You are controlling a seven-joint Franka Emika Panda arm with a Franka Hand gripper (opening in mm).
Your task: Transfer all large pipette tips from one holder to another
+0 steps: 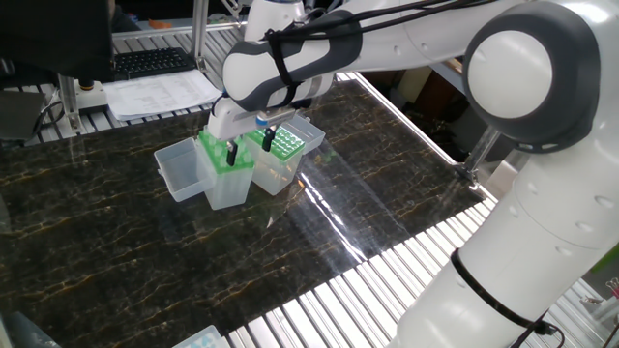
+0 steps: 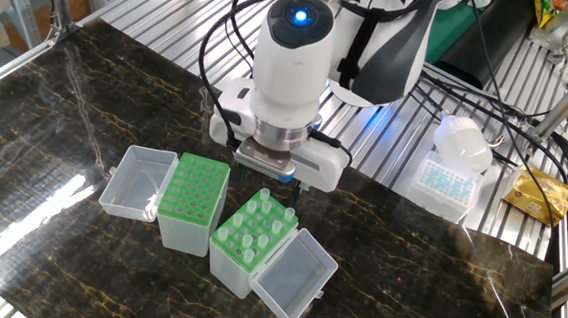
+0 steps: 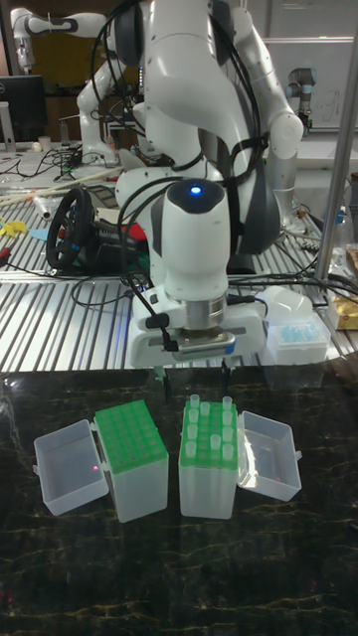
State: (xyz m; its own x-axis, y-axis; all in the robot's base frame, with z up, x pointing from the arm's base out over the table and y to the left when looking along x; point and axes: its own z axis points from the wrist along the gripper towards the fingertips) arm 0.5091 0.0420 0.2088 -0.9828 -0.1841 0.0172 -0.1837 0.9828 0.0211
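Two clear holders with green rack plates stand side by side on the dark marble table. The left holder (image 2: 194,188) (image 3: 131,437) shows only bare holes. The right holder (image 2: 243,246) (image 3: 207,477) carries several large pipette tips (image 2: 260,220) (image 3: 211,422), all upright in its plate. My gripper (image 3: 196,376) (image 2: 273,175) (image 1: 250,146) hangs just above the far edge of the right holder. It is open, its two black fingers (image 3: 227,374) wide apart with nothing between them. No finger touches a tip.
Each holder has a hinged clear lid lying open at its outer side (image 2: 134,181) (image 2: 296,273). A white box of blue tips (image 2: 448,181) and a yellow packet (image 2: 537,197) sit on the ribbed metal bench behind. A keyboard and papers (image 1: 155,77) lie at the far side.
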